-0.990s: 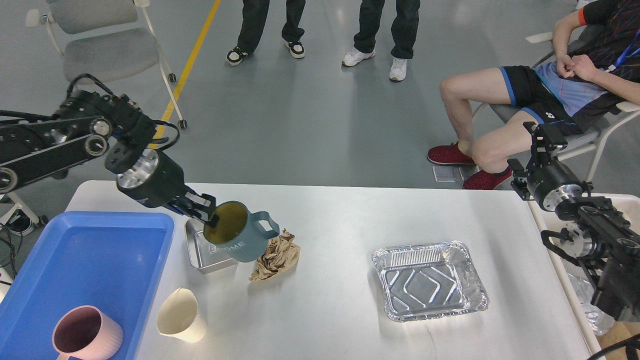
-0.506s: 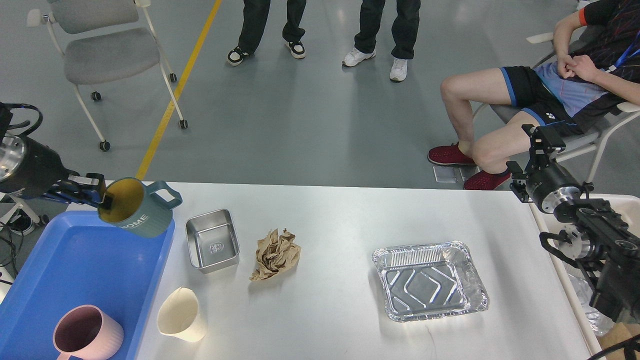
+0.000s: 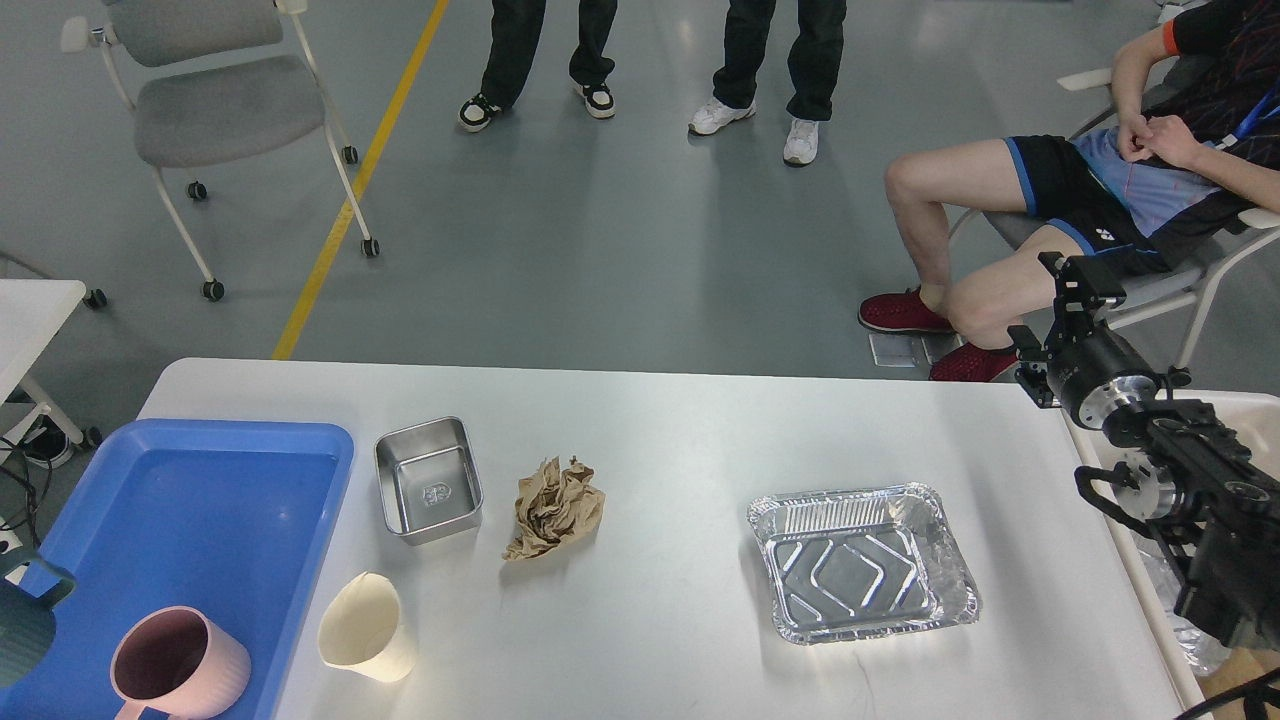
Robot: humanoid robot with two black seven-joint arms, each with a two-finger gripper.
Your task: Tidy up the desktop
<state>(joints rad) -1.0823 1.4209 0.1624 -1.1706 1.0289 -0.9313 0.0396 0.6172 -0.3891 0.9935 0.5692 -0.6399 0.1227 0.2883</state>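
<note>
The white desktop [image 3: 700,420] carries a small steel tin [image 3: 428,480], a crumpled brown paper ball [image 3: 555,508], a cream paper cup [image 3: 362,630] standing upright and an empty foil tray [image 3: 860,565]. At its left end sits a blue tray [image 3: 200,500] holding a pink mug [image 3: 175,665]. A teal mug [image 3: 22,620] shows only partly at the tray's left edge, cut off by the frame. My left gripper is out of view. My right gripper [image 3: 1075,290] hangs beyond the table's far right corner, dark and small, over no object.
A small white side table [image 3: 30,310] stands at far left and a grey wheeled chair [image 3: 220,100] behind it. Two people stand beyond the table; a seated person's legs [image 3: 960,260] are close to my right arm. A white bin [image 3: 1240,405] adjoins the right edge.
My left arm carried the teal mug from over the steel tin leftward to the blue tray's left edge, then left the view. The right arm barely moved.
</note>
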